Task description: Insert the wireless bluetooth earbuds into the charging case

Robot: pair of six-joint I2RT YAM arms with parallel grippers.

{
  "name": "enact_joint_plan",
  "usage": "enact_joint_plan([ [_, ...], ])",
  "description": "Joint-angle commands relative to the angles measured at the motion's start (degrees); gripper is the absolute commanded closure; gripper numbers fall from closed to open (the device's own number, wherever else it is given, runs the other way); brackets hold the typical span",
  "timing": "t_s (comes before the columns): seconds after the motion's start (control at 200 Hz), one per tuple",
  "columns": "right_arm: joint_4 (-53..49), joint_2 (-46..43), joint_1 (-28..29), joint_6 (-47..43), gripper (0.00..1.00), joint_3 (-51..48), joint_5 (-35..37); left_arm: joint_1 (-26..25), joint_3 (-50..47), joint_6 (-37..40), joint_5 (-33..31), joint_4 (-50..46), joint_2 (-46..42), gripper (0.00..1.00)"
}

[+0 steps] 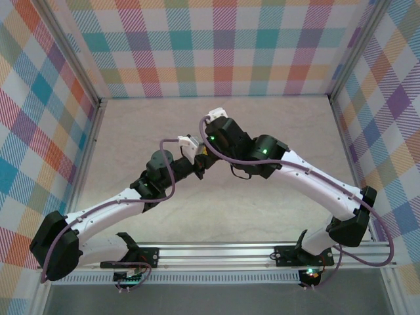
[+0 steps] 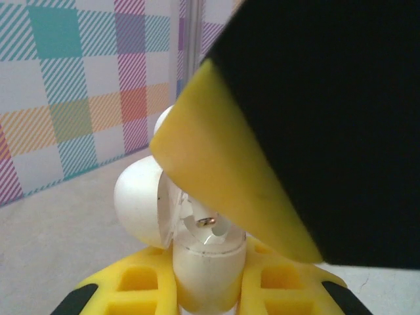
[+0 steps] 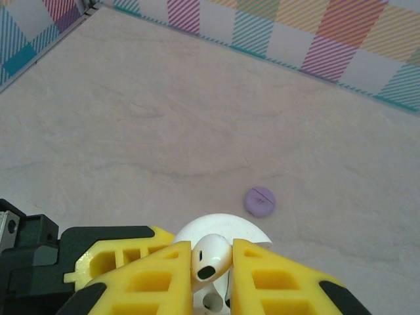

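A miss is the likeliest trouble here. The white earbud (image 3: 210, 258) is tiny and the socket below it little wider, so a bud that comes down tilted or off-centre would probably catch on the rim instead of seating. If the grip opened too soon, the bud could bounce off the case and roll away across the table (image 3: 164, 118). A hard downward push is a second risk, since it could twist the white charging case (image 2: 205, 266) in its narrow hold or lever it out. One of the right arm's yellow fingers (image 2: 223, 190) crowds in from above and beside the raised lid (image 2: 139, 200), and might knock it or jam against it.

The right gripper (image 3: 211, 262) is drawn in narrow, pinching the earbud between its fingertips with the dark port facing the wrist camera. The round white case lies directly beneath those tips. The left gripper (image 2: 207, 292) is closed tight around the lower body of the case, holding it upright. The lid is swung open to the side of its fingers, and a metal contact glints in the exposed socket just above them.

A small purple disc (image 3: 260, 201) lies on the table beyond the right gripper's tips, well apart from both arms.
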Motion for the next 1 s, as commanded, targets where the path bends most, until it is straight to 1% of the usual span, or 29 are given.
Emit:
enact_joint_plan([
  [0.0, 1.0, 0.0, 0.2, -2.0, 0.81, 0.6, 1.0, -0.7, -0.5, 0.5, 1.3, 4.0, -2.2, 1.00],
  [0.125, 0.8, 0.1, 0.2, -2.0, 0.80, 0.7, 0.8, -0.7, -1.1, 0.6, 0.9, 4.0, -2.9, 1.00],
  [0.37, -0.4, 1.5, 0.1, -2.8, 0.80, 1.9, 1.4, -0.6, -1.0, 0.7, 2.2, 4.8, -2.9, 1.00],
  [0.66, -2.9, 1.2, 0.1, -2.3, 0.80, 3.2, 1.4, -0.6, -1.1, 0.9, 0.7, 4.2, -2.8, 1.00],
  [1.0, -3.2, 0.7, 0.1, -2.3, 0.80, 2.0, 2.2, -0.7, -0.8, 0.8, 0.5, 3.8, -2.7, 1.00],
])
